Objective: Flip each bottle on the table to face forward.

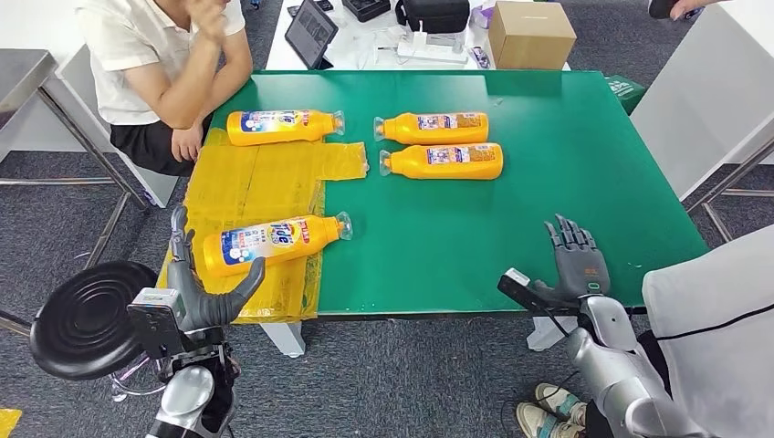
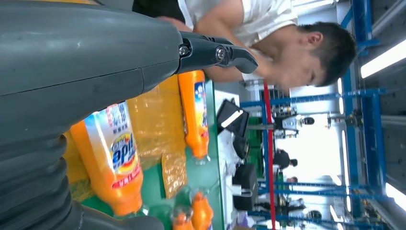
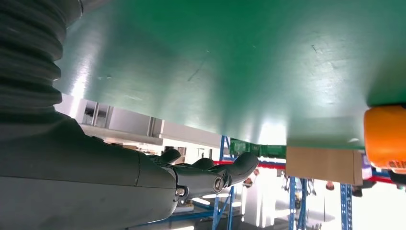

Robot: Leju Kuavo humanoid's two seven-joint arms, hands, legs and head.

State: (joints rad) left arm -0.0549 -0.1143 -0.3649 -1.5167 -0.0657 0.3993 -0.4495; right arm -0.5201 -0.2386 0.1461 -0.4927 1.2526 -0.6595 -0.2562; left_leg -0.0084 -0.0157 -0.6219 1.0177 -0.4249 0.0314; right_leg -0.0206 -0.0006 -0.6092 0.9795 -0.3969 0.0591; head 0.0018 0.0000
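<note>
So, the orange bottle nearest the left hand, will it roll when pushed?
Probably somewhat: the orange bottle lies on its side and looks rounded. The crinkled yellow plastic sheet beneath may slide. It looks full, so likely heavy.

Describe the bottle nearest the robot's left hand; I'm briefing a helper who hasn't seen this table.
On the green table, find the crinkled yellow plastic sheet covering its left part. The orange plastic detergent bottle with the blue-and-white front label lies on its side at that sheet's near end, clear cap pointing right. Unlike the three other orange bottles, it sits alone in the front row, tilted.
</note>
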